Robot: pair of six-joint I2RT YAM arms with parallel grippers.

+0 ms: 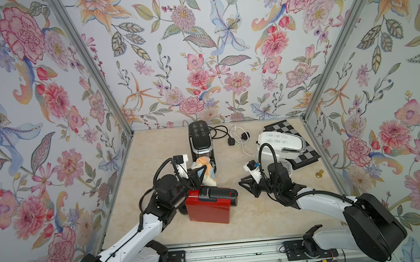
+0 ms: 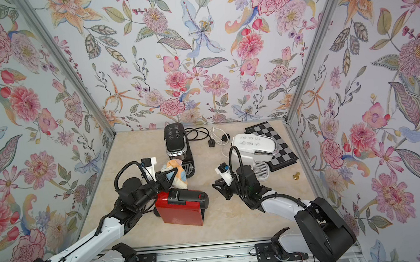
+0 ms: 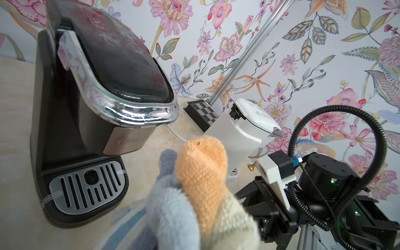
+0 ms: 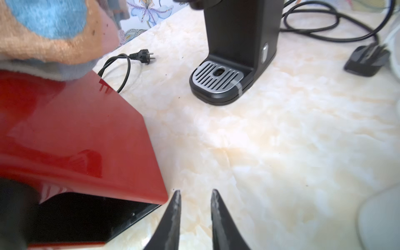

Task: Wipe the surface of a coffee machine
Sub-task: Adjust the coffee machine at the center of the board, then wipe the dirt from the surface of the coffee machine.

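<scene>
Left tool (image 1: 199, 174): is clamping the cloth (image 1: 207, 172).
Red coffee machine (image 1: 207, 211): is sitting on the tabletop (image 1: 249, 211) just beneath the cloth, on the robot's side; its long axis is running crosswise.
Right tool (image 4: 195, 194): is standing open and empty.
Nearer arm: left.

Left arm (image 1: 144, 228): reaches from its base at the near edge forward and inward, elbow bent, in both top views.
Left wrist (image 1: 169, 187): raised, turned toward the centre of the cell.
Left claw (image 1: 199, 172): closed on a cloth (image 3: 201, 173). In the left wrist view the cloth bulges out ahead and hides the fingers.
Right arm (image 1: 321, 202): reaches from its base forward and inward, forearm low.
Right wrist (image 1: 279, 174): bent so that the claw points toward the robot's left.
Right claw (image 4: 195, 194): jaws slightly apart with a clear gap between the two fingertips (image 4: 177, 195); nothing is held.
Arm spacing: the two claws are apart, not touching.
</scene>
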